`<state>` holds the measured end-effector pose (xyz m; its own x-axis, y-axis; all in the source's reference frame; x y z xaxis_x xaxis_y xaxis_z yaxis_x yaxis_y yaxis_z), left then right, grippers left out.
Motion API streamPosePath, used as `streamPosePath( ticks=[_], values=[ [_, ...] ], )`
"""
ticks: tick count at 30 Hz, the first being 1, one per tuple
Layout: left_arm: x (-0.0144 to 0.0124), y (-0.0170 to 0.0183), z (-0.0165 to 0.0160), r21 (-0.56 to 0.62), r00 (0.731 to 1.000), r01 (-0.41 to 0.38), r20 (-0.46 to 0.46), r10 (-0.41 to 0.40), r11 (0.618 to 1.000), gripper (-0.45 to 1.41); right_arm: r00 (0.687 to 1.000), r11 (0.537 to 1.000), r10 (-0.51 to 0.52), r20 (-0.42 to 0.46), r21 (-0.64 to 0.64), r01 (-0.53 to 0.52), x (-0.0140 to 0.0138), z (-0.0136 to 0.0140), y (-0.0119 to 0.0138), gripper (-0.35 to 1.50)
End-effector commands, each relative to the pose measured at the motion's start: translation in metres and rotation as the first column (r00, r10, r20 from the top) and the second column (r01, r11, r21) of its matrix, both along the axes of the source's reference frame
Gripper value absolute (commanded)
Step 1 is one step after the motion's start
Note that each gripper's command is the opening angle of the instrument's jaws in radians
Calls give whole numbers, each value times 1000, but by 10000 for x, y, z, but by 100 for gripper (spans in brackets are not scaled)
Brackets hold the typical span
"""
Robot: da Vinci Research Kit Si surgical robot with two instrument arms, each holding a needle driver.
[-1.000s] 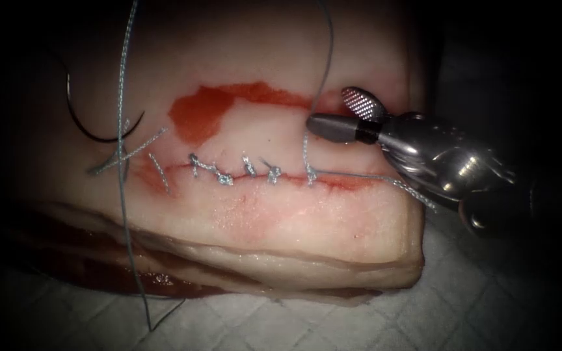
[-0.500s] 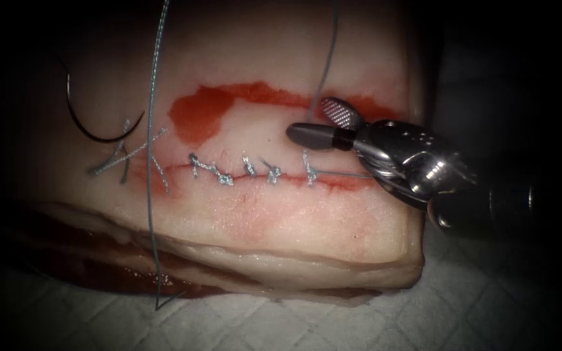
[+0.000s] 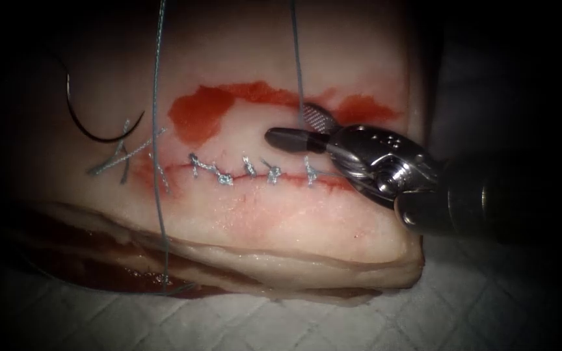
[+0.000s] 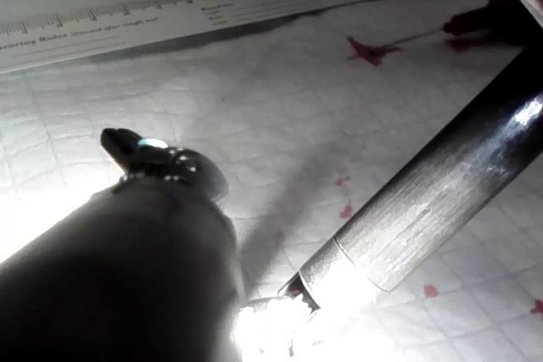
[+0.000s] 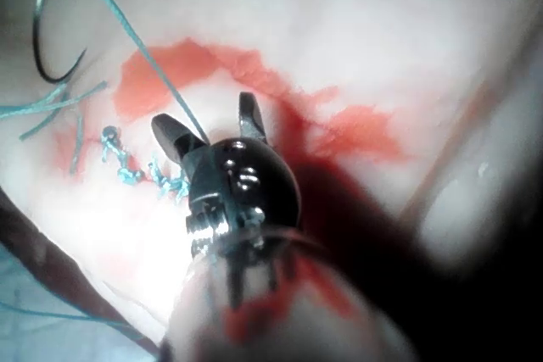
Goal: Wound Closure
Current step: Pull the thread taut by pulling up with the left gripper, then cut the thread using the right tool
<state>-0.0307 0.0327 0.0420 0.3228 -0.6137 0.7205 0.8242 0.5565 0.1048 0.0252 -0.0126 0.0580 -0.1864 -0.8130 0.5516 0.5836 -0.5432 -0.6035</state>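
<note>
With jaws parted around the taut blue-grey thread [image 3: 297,71] rising from the stitched cut [image 3: 255,172], right tool [image 3: 294,127] grasping nothing; curved dark needle [image 3: 95,127] lying free, far left on tissue [image 3: 261,221]

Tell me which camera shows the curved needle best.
The endoscope view: the whole needle lies free on the tissue, left of the stitches. The right wrist view shows the needle partly cut off at the edge.
</note>
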Motion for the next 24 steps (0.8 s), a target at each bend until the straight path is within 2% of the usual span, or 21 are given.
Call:
streamPosePath(
  ticks=[1, 22, 24],
  values=[
    [-5, 7, 2, -1, 1000, 1, 3, -1, 1000, -45, 1000, 1000, 1, -4, -3, -1, 13, 3, 3, 140],
    [-7, 8, -9, -12, 1000, 8, 18, -8, 1000, -45, 1000, 1000, -5, -6, -14, 5, 33, 14, -2, 136],
    [-7, 7, -10, -12, 1000, 7, 19, -7, 1000, -45, 1000, 1000, -1, -3, -13, 1, 34, 13, -1, 126]
  ],
)
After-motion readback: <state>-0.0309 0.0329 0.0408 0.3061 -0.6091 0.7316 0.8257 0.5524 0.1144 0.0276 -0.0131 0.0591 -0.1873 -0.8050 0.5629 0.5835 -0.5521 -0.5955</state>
